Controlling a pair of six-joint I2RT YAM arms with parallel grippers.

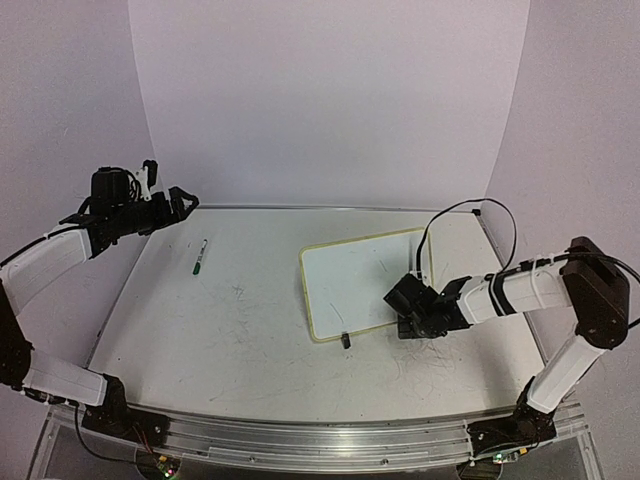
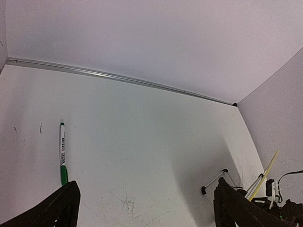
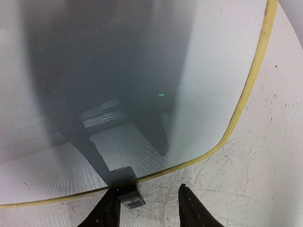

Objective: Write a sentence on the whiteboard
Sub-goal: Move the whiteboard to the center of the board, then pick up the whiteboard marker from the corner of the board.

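Your whiteboard [image 1: 350, 275] shows a white face inside a thin pale-yellow frame, with a small black clip foot [image 1: 345, 340] on the near edge. One tiny green speck [image 3: 161, 95] sits on the grey-shadowed face (too small to read). Far left, the marker [image 1: 200, 256] is white with green ends and a black barcode strip. The table [image 1: 230, 330] is white, scratched with fine grey scuffs; the backdrop [image 1: 320, 100] is pale lilac

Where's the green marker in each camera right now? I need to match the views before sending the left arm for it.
Top external: the green marker lies left of centre, nearer the far side.
Left wrist: lower left, cap end pointing towards the camera.
Right wrist: not in it; that view shows mainly the whiteboard.
Shared landmark: the metal rail along the table's far edge, beyond the marker in both views showing it.
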